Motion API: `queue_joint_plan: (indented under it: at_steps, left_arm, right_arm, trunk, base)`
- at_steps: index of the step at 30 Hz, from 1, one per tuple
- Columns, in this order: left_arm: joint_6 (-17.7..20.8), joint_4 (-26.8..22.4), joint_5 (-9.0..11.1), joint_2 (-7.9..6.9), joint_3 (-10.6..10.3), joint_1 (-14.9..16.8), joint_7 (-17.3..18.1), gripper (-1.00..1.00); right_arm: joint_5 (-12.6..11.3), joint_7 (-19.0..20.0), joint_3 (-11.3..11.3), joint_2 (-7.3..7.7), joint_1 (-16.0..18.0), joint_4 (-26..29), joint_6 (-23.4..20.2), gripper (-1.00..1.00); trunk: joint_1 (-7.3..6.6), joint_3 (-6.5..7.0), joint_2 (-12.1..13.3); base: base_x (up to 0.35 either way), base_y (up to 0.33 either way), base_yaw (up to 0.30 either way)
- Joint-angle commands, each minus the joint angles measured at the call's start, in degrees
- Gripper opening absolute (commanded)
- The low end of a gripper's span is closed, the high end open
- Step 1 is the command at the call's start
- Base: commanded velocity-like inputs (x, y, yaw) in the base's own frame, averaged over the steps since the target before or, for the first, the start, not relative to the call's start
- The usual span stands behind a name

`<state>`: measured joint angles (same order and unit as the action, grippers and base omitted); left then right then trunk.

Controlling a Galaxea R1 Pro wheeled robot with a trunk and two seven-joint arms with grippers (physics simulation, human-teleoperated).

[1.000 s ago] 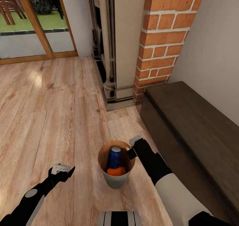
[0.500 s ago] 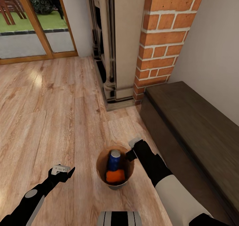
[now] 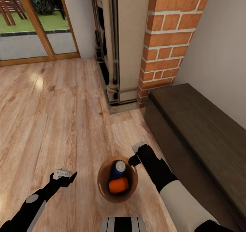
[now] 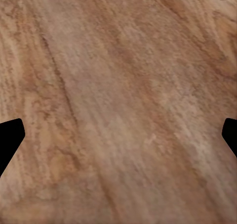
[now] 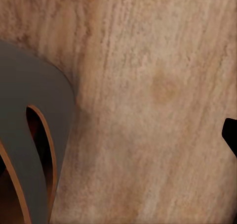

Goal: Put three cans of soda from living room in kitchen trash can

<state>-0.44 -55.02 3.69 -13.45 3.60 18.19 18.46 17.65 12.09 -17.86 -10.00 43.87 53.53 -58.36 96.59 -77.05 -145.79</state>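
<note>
L gripper (image 3: 65,175) hangs low over the wood floor (image 3: 61,116), fingers apart w/ nothing between them; the L wrist view gives only two dark fingertips at the frame edges and bare planks. Center: a small trash bin (image 3: 134,184) w/ copper-toned inside, seen almost straight down its mouth. In it, a dark blue soda can (image 3: 118,168) stands leaning, and an orange soda can (image 3: 118,185) lies just beside, touching it. Third can: can't tell, not visible in the bin. R gripper (image 3: 134,153) sits at the bin's far rim; looks clamped on the rim, but the contact itself isn't clear, so can't tell for sure. R wrist view has the grey bin wall (image 5: 34,135) close against the cam. Far R: dark bench (image 3: 201,129) by the wall. Risks, judged: a one-sided rim hold lets the bin swing or tip, so cans roll out; a fast base turn could slip the rim free; bin may knock the bench nearby.
</note>
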Motion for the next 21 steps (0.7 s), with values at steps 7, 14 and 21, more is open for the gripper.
queue_joint_plan:
  at_steps: [7,14,21]
  left_arm:
    - [0.00,0.00,-0.02,0.00,0.00,0.00,0.00,1.00]
    - [0.00,0.00,0.00,0.00,0.00,0.00,0.00,1.00]
    - [0.00,0.00,0.00,0.00,0.00,0.00,0.00,1.00]
  right_arm:
    - [0.01,0.00,0.01,0.00,-0.01,0.00,0.00,1.00]
    - [0.01,-0.04,0.01,0.00,-0.01,0.00,0.00,1.00]
    - [0.04,-0.16,-0.02,0.00,-0.01,0.02,0.00,1.00]
  trunk:
    - [0.00,0.00,0.00]
    - [0.00,0.00,0.00]
    - [0.00,0.00,0.00]
  base:
    - [0.000,0.000,0.000]
    - [0.000,0.000,0.000]
    - [0.000,0.000,0.000]
